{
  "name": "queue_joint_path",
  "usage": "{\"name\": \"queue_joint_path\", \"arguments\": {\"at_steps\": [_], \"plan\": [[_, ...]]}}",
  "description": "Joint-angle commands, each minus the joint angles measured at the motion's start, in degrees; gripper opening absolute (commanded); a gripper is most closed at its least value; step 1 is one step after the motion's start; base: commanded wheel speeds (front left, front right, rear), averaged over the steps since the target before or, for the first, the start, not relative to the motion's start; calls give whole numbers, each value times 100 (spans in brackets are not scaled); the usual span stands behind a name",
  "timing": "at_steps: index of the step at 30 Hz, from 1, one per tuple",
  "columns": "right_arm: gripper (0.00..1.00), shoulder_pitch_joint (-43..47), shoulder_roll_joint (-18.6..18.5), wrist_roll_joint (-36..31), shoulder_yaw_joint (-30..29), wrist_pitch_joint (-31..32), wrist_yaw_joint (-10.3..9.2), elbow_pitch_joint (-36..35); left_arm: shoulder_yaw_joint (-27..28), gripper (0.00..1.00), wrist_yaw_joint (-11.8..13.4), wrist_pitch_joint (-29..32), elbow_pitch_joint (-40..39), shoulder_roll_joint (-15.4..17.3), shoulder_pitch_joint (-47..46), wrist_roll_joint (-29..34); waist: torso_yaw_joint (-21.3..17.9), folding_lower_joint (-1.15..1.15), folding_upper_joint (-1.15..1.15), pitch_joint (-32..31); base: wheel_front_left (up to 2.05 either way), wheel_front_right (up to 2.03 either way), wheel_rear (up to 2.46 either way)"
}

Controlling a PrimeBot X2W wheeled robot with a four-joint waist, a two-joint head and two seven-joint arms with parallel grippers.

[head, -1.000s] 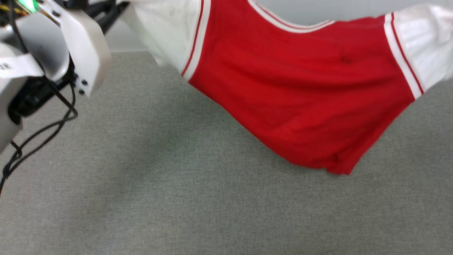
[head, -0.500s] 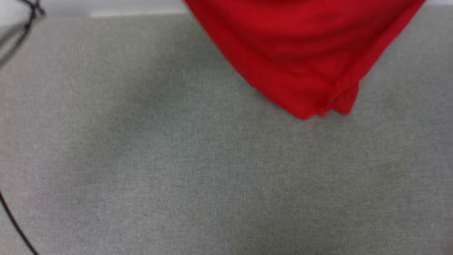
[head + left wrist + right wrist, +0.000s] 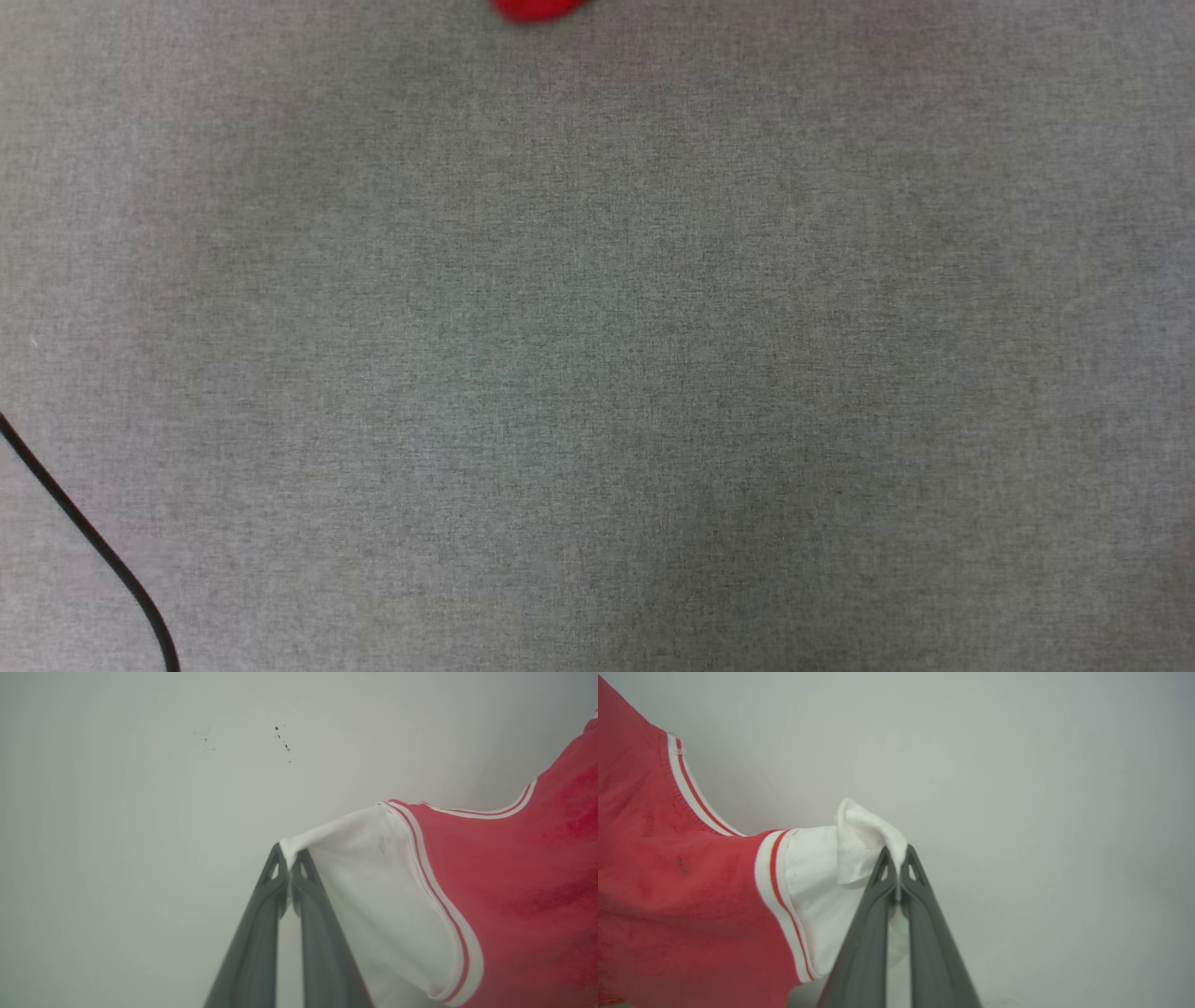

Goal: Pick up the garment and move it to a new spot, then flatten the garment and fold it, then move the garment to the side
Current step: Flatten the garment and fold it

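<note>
Garment point(image 3: 540, 7): red scrap at head view's top edge, over grey fabric surface point(image 3: 597, 373). Left wrist view: left gripper point(image 3: 289, 853) pinched tight on one white sleeve point(image 3: 364, 891). Right wrist view: right gripper point(image 3: 897, 853) clamped on the other sleeve point(image 3: 817, 872).

The head view looks steeply down, fairly near, on the grey cloth surface point(image 3: 597, 373); the garment point(image 3: 540, 7) clips its top edge. The left wrist view sits close at one white sleeve of the garment, facing along the left gripper point(image 3: 289, 853) to a pale wall point(image 3: 140, 788) beyond the garment. The right wrist view sits as close at the opposite sleeve, along the right gripper point(image 3: 897, 853). Both share the garment's red body.
</note>
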Motion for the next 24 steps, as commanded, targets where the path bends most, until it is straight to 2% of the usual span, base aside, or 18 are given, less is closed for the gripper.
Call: {"name": "queue_joint_path", "arguments": {"at_steps": [1,6,14,19,24], "plan": [[0,-206,58,-22,45,-94,-5,139,38,0,-43,-115,134,-8,-196,16,13,-2,0,21,0,0,0],[0,-427,176,59,366,-360,-4,528,-59,0,-153,-340,603,-91,-238,21,8,-2,0,77,0,0,0],[0,54,251,421,970,-786,-4,1017,-303,0,-247,-711,925,-185,405,-115,5,-2,0,51,0,0,0],[0,908,425,878,1371,-1344,-4,1400,-424,0,-260,-1149,1051,-303,1494,-430,-23,-2,0,-150,0,0,0],[0,1872,408,1225,1875,-1758,-4,1389,-446,0,-192,-1520,1005,-271,2685,-742,-51,-2,0,-383,0,0,0]]}}
